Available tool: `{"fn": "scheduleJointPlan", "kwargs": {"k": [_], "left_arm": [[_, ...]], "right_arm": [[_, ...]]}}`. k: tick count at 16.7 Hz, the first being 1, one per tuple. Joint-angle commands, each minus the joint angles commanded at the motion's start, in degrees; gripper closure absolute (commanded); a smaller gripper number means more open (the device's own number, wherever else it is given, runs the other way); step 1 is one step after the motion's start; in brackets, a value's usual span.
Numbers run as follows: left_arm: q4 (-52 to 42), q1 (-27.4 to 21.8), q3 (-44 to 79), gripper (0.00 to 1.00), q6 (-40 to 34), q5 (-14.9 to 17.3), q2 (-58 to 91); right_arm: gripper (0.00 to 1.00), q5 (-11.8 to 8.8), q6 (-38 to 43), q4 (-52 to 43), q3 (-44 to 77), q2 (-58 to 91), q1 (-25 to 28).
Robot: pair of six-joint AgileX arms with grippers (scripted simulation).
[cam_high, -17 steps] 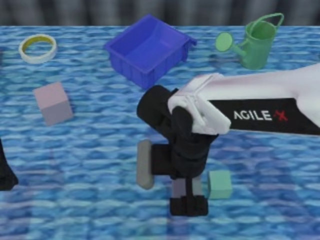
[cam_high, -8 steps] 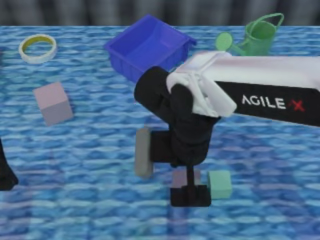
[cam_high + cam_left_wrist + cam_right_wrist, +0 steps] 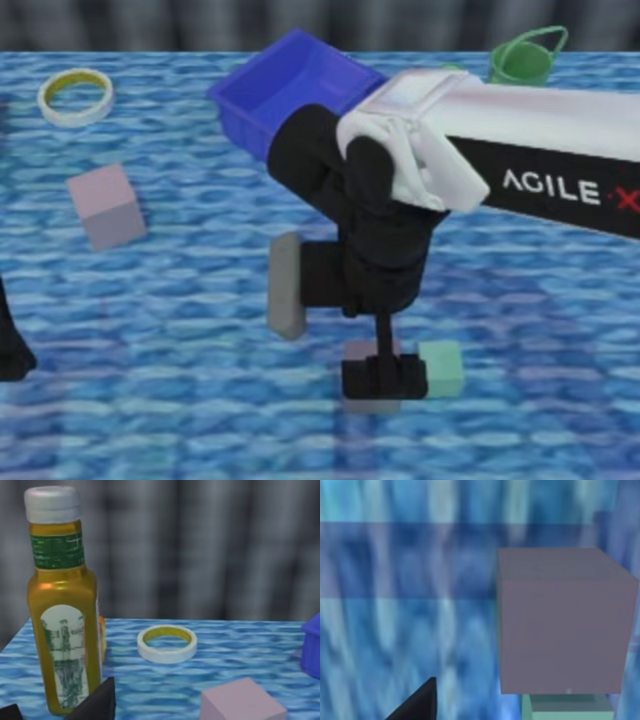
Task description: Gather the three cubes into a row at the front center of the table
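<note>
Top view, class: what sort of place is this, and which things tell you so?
Probably a simulated robot test table: a water-patterned table, unrelated props such as a blue bin and tape roll, and the right arm's gripper over a grey cube.

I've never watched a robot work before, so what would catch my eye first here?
Probably the big white and black right arm reaching over the table's middle, its gripper low over a grey cube beside a small green cube near the front. Next, the blue bin at the back and the pink cube alone at left.
</note>
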Motion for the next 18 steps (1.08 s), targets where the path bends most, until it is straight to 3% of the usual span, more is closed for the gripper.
{"fn": "scheduleJointPlan", "kwargs": {"k": [7, 13, 18], "left_arm": [[-13.42, -2.63, 15.02, 0.0, 10.11, 4.24, 16.4], [-35.52, -5.68, 42.36, 0.0, 26.68, 8.62, 51.79], [-53.46, -7.44, 67.35, 0.0, 40.13, 9.66, 84.82]], "right_arm": [[0.0, -0.59, 4.46, 8.34, -9.08, -11.97, -5.69], [0.0, -1.59, 13.35, 21.76, -28.41, -36.33, -16.31], [0.0, -1.92, 22.4, 33.87, -48.71, -61.34, -26.29]]}}
